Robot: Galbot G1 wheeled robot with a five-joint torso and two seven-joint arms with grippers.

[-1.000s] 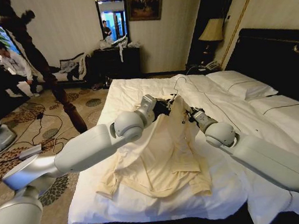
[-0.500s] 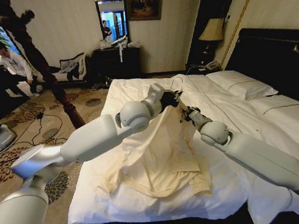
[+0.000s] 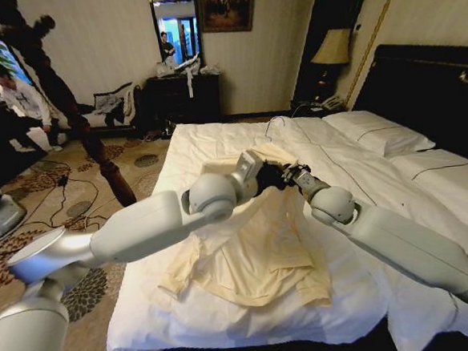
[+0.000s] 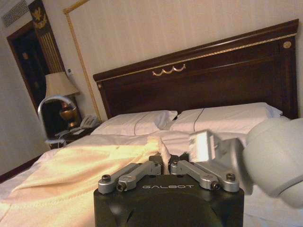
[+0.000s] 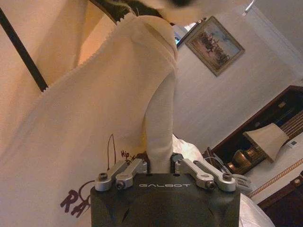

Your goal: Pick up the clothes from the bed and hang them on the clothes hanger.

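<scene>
Cream clothes [image 3: 259,246] lie mid-bed [image 3: 228,320] before you, upper part lifted, left gripper [image 3: 276,175] and right gripper [image 3: 294,175] meeting there, the right one pinching a fabric fold, black clothes hanger [image 5: 21,49] inside the cloth.

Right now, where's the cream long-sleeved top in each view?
Head view: cream long-sleeved top on white bed, one end raised by right hand.
Left wrist: spread beyond the left hand.
Right wrist: draped close, fold pinched in right hand.
Shared landmark: the beige-shaded bedside lamp.
</scene>
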